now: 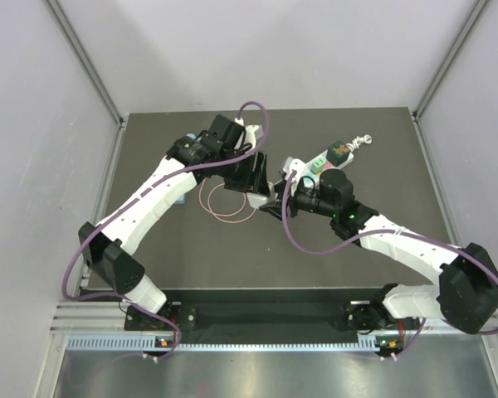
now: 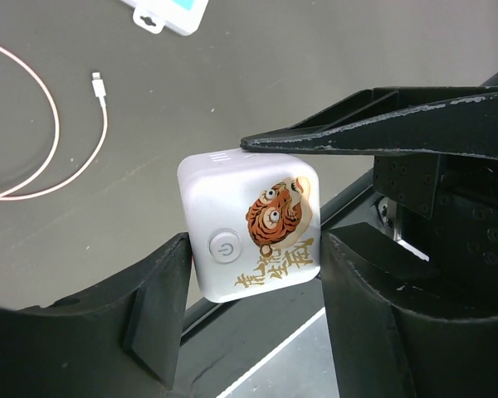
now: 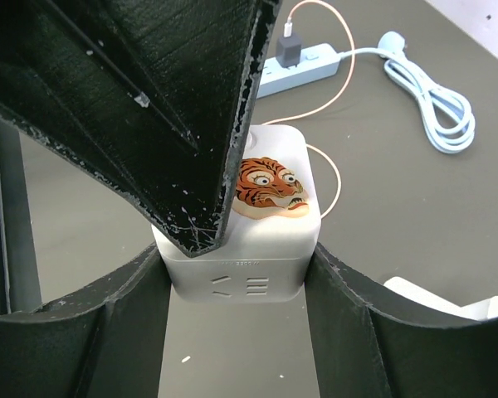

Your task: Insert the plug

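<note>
— Any room around the left tool (image 2: pixel 253 249)?
— Little. The white tiger cube (image 2: pixel 232 195) fills the gap between its fingers. It is pinched there.
— And the right tool (image 3: pixel 236 282)?
— It is pinching that cube's sides, crowded against the left tool. Ahead of it lie a power strip (image 3: pixel 309 66) and a coiled blue cord (image 3: pixel 436 108). A pink cable (image 2: pixel 48 153) lies on open table (image 2: pixel 257 75) beyond the left tool.

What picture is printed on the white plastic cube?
The white plastic cube bears an orange, black-striped tiger; clearest in left wrist view.
</note>
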`<state>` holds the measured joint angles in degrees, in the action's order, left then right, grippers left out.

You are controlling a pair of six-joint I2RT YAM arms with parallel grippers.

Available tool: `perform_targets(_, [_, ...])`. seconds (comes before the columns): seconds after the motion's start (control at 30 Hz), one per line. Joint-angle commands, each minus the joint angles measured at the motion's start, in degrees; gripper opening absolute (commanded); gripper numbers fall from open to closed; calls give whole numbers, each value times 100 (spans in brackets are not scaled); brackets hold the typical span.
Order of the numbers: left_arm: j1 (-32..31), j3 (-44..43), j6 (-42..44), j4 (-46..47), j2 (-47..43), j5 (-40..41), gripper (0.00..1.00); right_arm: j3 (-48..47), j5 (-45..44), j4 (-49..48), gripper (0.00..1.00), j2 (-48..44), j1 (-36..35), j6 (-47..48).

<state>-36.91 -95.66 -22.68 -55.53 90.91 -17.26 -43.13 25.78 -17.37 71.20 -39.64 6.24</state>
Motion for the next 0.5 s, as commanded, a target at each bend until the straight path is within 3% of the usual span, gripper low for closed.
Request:
perform_targets(0.0, [-80,56,131,-81,40,-6,61,-406,32,-680,0,8,-88,-26])
perform_targets(0.13, [-80,56,202,-178,154,91,61,-397,41,-663,0,26,-97,-26])
perform_targets(0.23, [-80,56,229,-195,251,143,52,-432,23,-576,0,52,-105,-9])
perform_targets(0.33, [-80,-32,299,-300,383,248,4,-529,-20,-400,2,140,-106,-9])
perform_targets(0.37, [-80,-67,299,-318,401,319,0,-555,-73,-356,5,183,-106,-26])
perform_targets(0.47, [-54,-128,316,-371,383,696,0,-565,-187,-355,29,167,-114,-175])
